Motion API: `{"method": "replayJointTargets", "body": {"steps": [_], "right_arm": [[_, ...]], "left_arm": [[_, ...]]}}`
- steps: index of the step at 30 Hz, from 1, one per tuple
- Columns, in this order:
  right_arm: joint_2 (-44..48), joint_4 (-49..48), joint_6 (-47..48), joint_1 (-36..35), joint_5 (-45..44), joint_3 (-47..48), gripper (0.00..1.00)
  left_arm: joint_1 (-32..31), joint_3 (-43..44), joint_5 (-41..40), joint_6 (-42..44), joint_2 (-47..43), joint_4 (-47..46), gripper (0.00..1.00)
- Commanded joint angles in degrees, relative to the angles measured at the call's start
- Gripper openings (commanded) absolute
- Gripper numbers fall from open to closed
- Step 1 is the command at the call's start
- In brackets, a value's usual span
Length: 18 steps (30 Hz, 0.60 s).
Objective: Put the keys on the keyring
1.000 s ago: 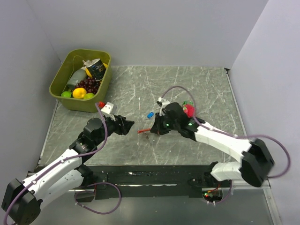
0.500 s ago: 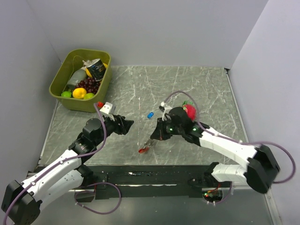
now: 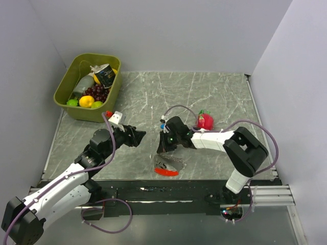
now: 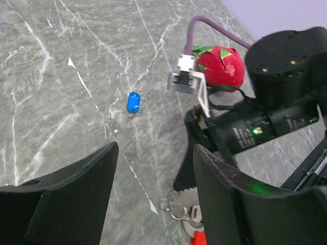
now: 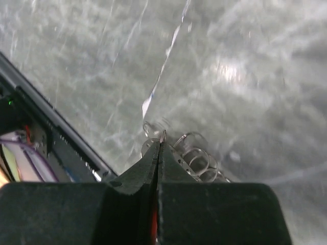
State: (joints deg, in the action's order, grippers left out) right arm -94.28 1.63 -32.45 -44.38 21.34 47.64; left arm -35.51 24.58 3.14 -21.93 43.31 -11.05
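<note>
Right gripper (image 5: 160,144): clenched, apparently on a ring of the keyring (image 3: 167,172), which lies just past its tips.
Left gripper (image 4: 155,148): spread, empty.
Blue key (image 4: 133,103): dead ahead of the Left gripper, lengthwise to its reach, apart.

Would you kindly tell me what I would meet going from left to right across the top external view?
Green basket → left gripper → keyring → red toy fruit. The blue key and right gripper share the keyring's column, so I leave them out.
</note>
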Motion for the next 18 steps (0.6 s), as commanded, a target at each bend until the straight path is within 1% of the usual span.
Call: {"method": "replayJointTargets", "body": {"steps": [1,2,3,4,5,6,7,8,10,11,12,15,18], "right_arm": [[-0.4,-0.2,1.2,0.3,-1.4,5.4,0.05],[0.1,0.0,1.5,0.5,-1.7,5.2,0.15],[0.8,0.0,1.8,0.9,-2.4,4.8,0.27],[2.8,0.4,1.9,1.0,-3.1,4.5,0.52],[3.8,1.0,2.6,1.2,-3.9,4.1,0.61],[5.1,1.9,3.0,1.5,-5.1,3.6,0.67],[7.3,2.8,3.4,1.7,-7.3,3.4,0.77],[8.3,4.9,4.2,1.8,-8.6,3.1,0.8],[10.9,6.7,5.1,2.9,-11.5,2.1,0.85],[11.7,7.6,5.8,3.2,-12.1,1.7,0.85],[12.4,8.8,6.0,3.8,-12.6,0.4,0.86],[14.5,10.8,6.6,6.1,-13.5,-2.8,0.86],[15.7,11.8,7.0,7.5,-12.8,-6.0,0.86]], "left_arm": [[-0.2,1.5,-0.1,-0.3,0.0,-0.2,0.67],[-0.2,1.1,0.3,-0.6,0.6,-0.5,0.67],[-0.3,0.8,0.6,-1.2,1.0,-0.7,0.68],[-0.2,0.6,1.0,-1.4,1.6,-0.9,0.68],[-0.3,0.5,2.5,-1.4,3.4,-0.9,0.68],[-0.3,0.6,3.2,-1.4,4.5,-0.8,0.68],[-0.2,0.9,3.8,-1.5,5.9,-0.3,0.67],[-0.3,1.3,4.5,-1.8,8.7,0.3,0.67],[-0.3,1.5,5.0,-2.2,11.5,0.7,0.63],[-0.2,1.6,5.1,-2.6,14.1,0.7,0.62],[-0.2,1.6,6.2,-2.8,15.3,0.4,0.57],[-0.2,1.1,9.1,-3.8,19.4,-2.5,0.47],[-0.2,1.5,11.3,-4.8,23.6,-4.8,0.44]]}}
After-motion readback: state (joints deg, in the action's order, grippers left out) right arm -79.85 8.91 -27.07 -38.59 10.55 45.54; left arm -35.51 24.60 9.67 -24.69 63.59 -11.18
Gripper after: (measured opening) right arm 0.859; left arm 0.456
